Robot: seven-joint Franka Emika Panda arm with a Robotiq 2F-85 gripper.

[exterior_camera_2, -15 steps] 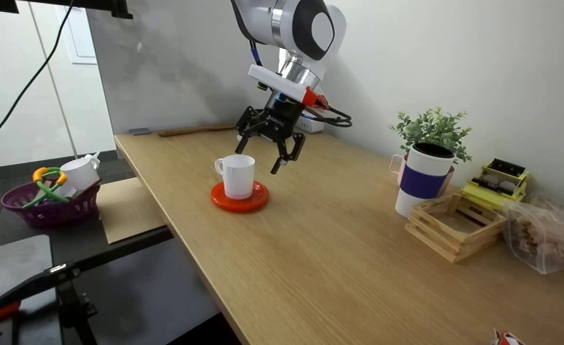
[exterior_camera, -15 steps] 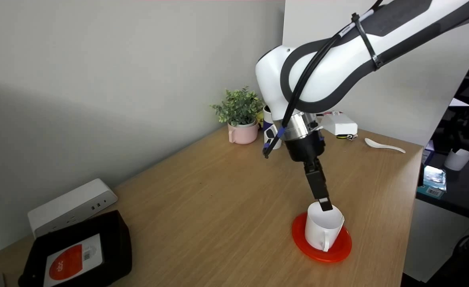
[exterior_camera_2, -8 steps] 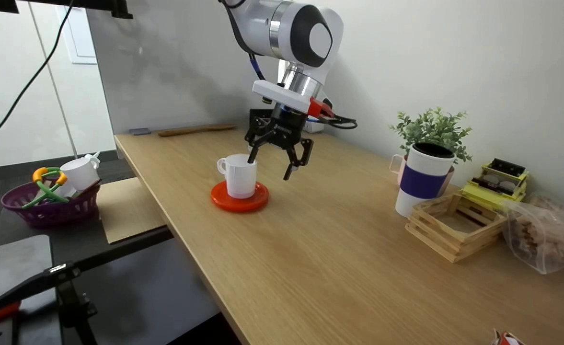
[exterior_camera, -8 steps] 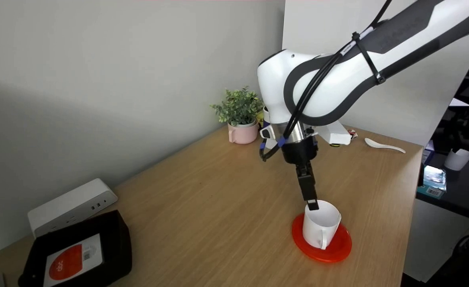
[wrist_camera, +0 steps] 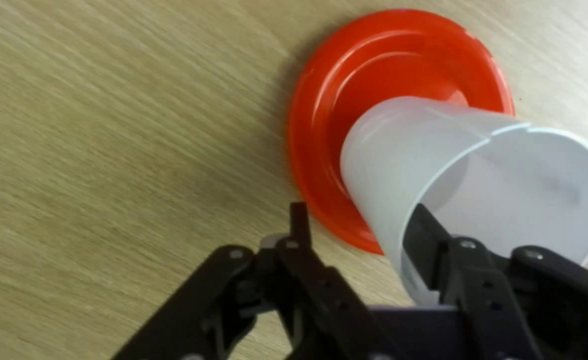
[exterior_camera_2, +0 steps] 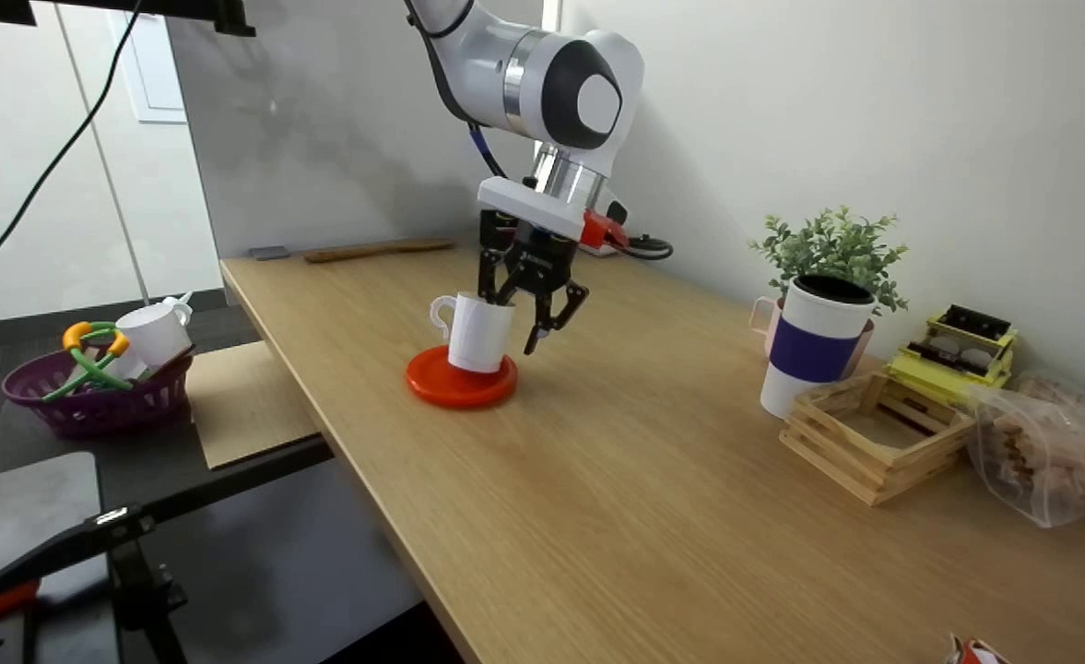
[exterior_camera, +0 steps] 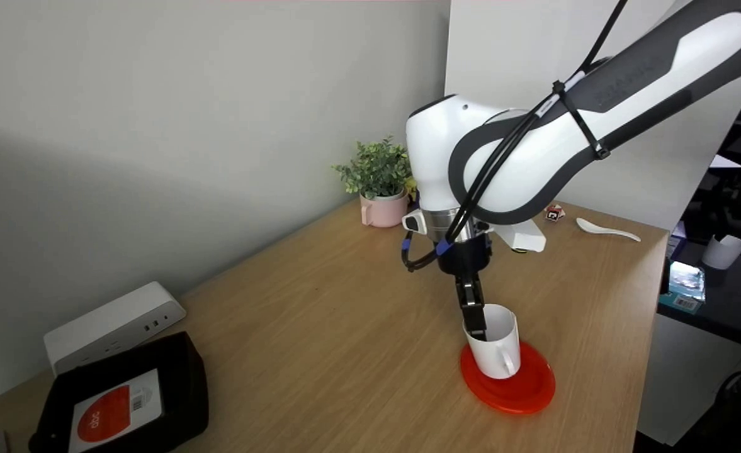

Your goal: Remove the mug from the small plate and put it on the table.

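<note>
The small white mug stands tilted on the red small plate, off its centre. In an exterior view the mug leans toward the gripper, its handle on the far side, with the red plate under it. My gripper is open. In the wrist view the gripper has one finger inside the mug against its inner wall. The other finger is outside, apart from the mug wall, over the table by the rim of the red plate. The wooden table lies beneath.
The dark-blue-and-white cup, a leafy plant and a wooden crate stand by the wall. A white spoon lies near the table edge. A black tray and a white power strip are at the other end.
My gripper has lowered, and one finger has gone into the mug. The mug has gone from upright to tilted and shifted off the plate's centre. The plate has stayed almost in place.
</note>
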